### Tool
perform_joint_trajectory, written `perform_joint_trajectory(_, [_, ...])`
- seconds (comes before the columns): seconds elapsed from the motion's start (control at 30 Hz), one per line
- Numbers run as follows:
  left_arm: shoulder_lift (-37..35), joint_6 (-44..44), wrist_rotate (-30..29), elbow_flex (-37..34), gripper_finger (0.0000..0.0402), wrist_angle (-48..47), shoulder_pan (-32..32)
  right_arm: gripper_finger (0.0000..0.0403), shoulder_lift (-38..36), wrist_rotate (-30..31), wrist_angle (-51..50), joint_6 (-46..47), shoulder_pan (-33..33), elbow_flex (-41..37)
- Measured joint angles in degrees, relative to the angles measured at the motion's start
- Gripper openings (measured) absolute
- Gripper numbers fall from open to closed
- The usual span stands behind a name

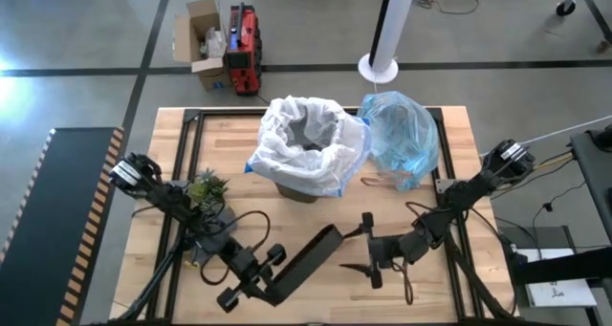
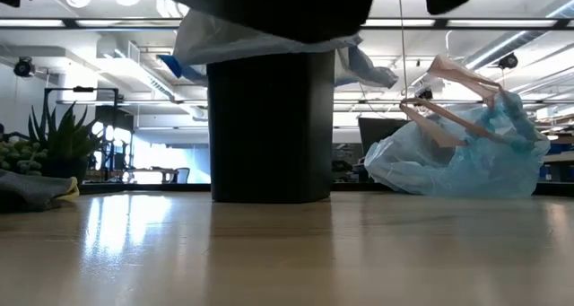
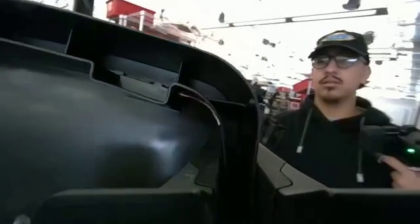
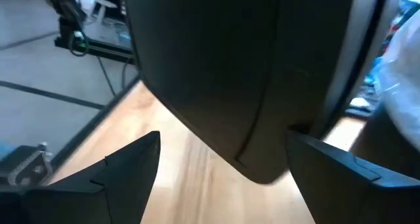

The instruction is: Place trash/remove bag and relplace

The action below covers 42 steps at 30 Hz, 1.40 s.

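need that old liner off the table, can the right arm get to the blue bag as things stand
Probably yes. The blue bag lies open on the table's far right beside the bin, nothing on top. The right gripper, jaws open, is near the bin lid that the left gripper holds.

Bin (image 2: 269, 118) top cut by low view edge; bin interior (image 1: 308, 135) contents hidden; lid (image 4: 223, 73) fills right wrist view

Dark bin (image 1: 304, 163), lined with a white plastic bag (image 1: 316, 140), stands upright on the wooden worktop (image 1: 287, 221). Left of the bin: potted green plant (image 1: 206, 190). Beyond the bin, on the floor: cardboard box (image 1: 199, 41), red case (image 1: 245, 49), white pole (image 1: 386, 30).
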Motion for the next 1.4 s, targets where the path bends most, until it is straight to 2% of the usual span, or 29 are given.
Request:
perform_joint_trajectory(0.27, [-0.01,-0.32,2.19,2.72,0.0029,-4.67,-2.07,0.031,-8.14,3.08,-2.51,-6.32,2.14,0.1])
perform_joint_trajectory(0.3, [-0.01,0.24,2.12,3.11,0.0029,-5.28,-2.07,0.0311,-8.8,2.32,-2.55,-6.71,2.12,0.1])
perform_joint_trajectory(0.43, [0.09,1.95,1.76,4.41,0.0026,-6.53,-2.05,0.0311,-9.52,-7.21,-2.44,-2.81,0.99,0.1])
perform_joint_trajectory(0.67, [0.21,2.23,2.97,5.85,0.0028,-10.7,-2.07,0.0309,-6.25,-9.75,-2.1,-2.79,-0.74,1.8])
perform_joint_trajectory(0.93, [0.21,2.06,4.09,6.09,0.003,-11.1,-2.16,0.0299,-4.06,-20.94,-3.71,-3.1,-2.91,5.84])
perform_joint_trajectory(1.1, [0.21,2.15,4.16,6.09,0.0026,-11.06,-2.34,0.0252,-4.06,-22.28,-4.13,-2.82,-3.18,5.98])
perform_joint_trajectory(1.33, [0.21,2.94,4.57,6.07,0.0032,-10.74,-2.38,0.0124,-3.79,-23.13,-4.52,-5.49,-3.23,5.98])
perform_joint_trajectory(1.4, [0.21,3.11,4.58,6.07,0.0031,-10.57,-2.38,0.0125,-3.79,-23.64,-4.5,-6.18,-3.23,5.98])
